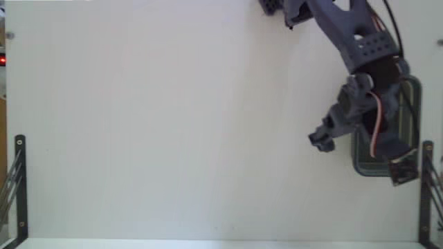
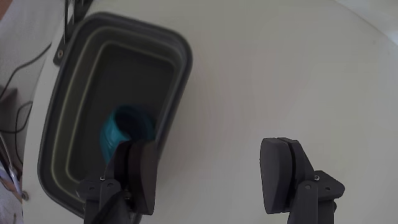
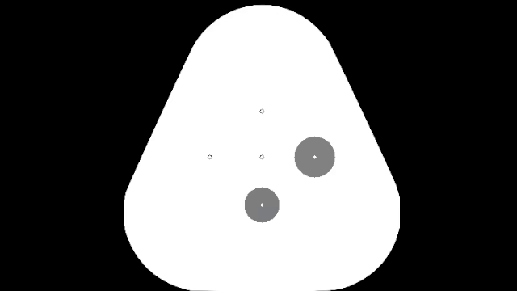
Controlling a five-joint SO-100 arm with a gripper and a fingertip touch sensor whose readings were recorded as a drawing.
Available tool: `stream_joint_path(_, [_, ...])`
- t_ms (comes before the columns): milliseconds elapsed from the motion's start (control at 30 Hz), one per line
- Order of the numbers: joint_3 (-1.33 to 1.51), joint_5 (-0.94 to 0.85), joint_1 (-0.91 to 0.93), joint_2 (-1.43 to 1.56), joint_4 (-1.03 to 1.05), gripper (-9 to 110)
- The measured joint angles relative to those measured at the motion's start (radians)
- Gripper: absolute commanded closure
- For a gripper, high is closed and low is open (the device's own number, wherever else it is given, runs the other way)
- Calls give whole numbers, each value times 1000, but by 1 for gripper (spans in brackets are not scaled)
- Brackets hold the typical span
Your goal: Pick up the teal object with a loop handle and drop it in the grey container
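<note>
In the wrist view the grey container [image 2: 177, 56] lies at the left. The teal object with a loop handle [image 2: 118, 134] rests inside it near its lower end, partly behind my left finger. My gripper [image 2: 211, 177] is open and holds nothing. Its left finger [image 2: 140, 177] is over the container's edge, and its right finger [image 2: 283, 177] is over bare table. In the fixed view the arm covers most of the container [image 1: 367, 168] at the right edge and hides the teal object. There the gripper [image 1: 322, 140] points down-left, just left of the bin.
The table [image 1: 173, 124] is white. Black metal brackets stand at its left [image 1: 19, 187] and right [image 1: 426, 187] edges in the fixed view. Dark cables [image 2: 22, 112] run beyond the container at the left of the wrist view.
</note>
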Motion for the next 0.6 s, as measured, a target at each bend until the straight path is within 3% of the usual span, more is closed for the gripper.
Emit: stream_joint_path(600, [247,0,195,265,-2,-9])
